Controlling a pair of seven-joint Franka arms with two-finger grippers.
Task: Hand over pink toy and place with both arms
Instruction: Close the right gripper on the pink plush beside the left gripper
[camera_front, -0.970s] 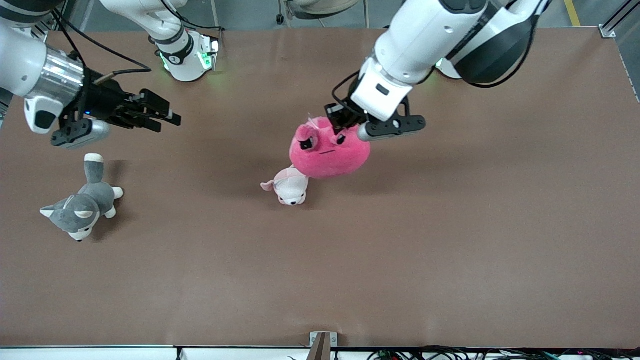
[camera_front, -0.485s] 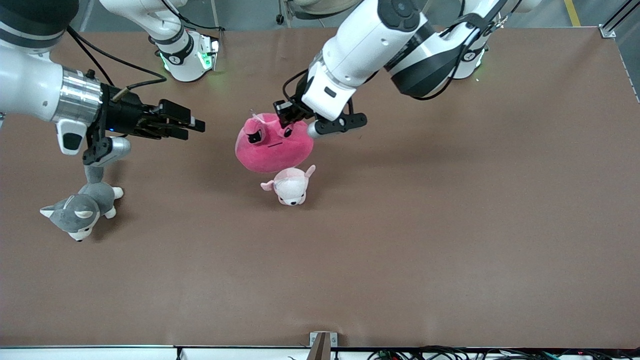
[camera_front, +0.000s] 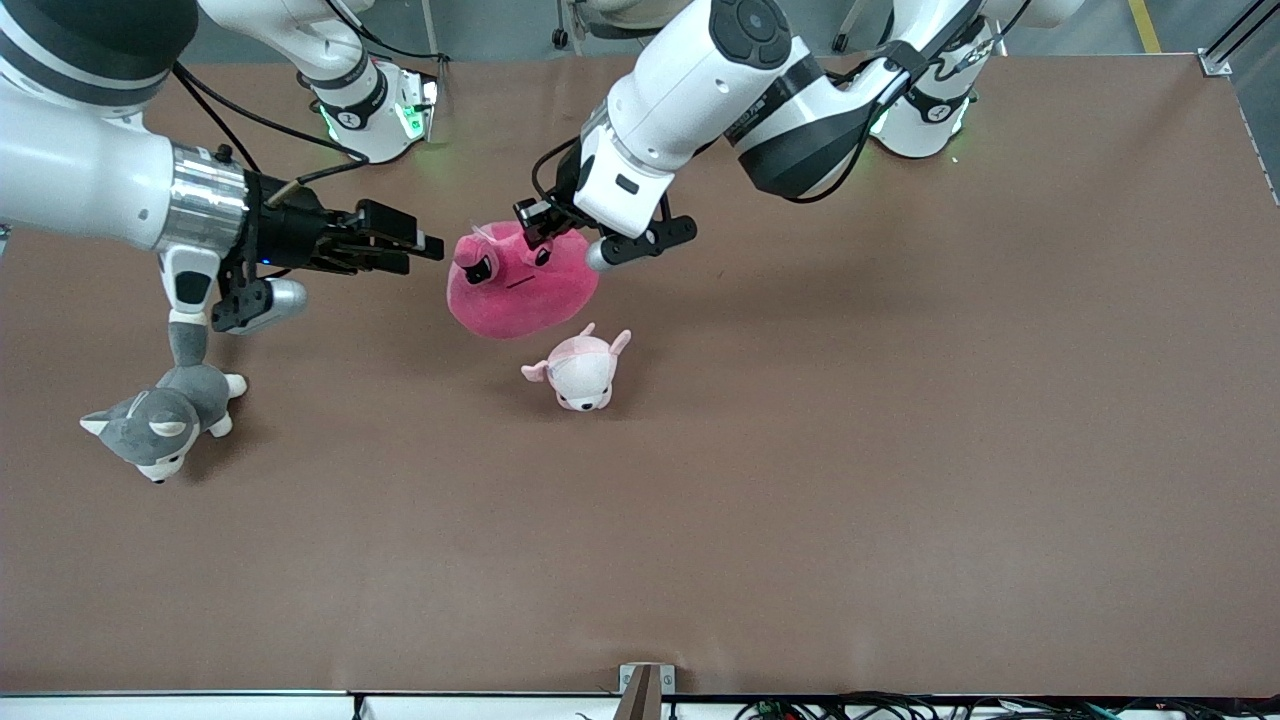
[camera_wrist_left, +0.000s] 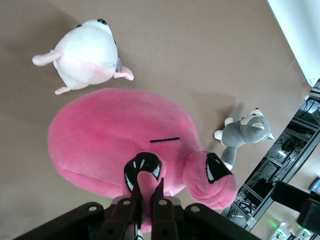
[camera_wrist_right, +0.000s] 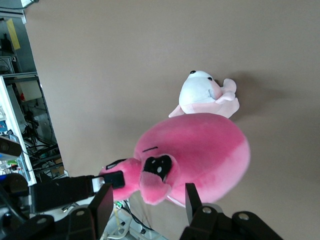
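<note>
Handover step, mid-air. Pink toy (camera_front: 520, 283) hanging off the table, clamped at its top by the left gripper (camera_front: 548, 222), fingers (camera_wrist_left: 144, 210) pinched together on a fold of plush near one eye. Right gripper (camera_front: 400, 240) level with the toy and just beside it on the side toward the right arm's end, fingers (camera_wrist_right: 102, 205) spread apart and aimed at it, apparently not touching yet, though hard to be sure from the wrist view. Next: close that last gap, clamp the body clear of the left fingers, only then release. Small pale pink-and-white plush (camera_front: 580, 370) on the table (camera_front: 900, 450) almost under the toy; grey-and-white dog (camera_front: 160, 415) well apart from the toy, below the right wrist. Open tabletop everywhere else around the toy, edges well away.
</note>
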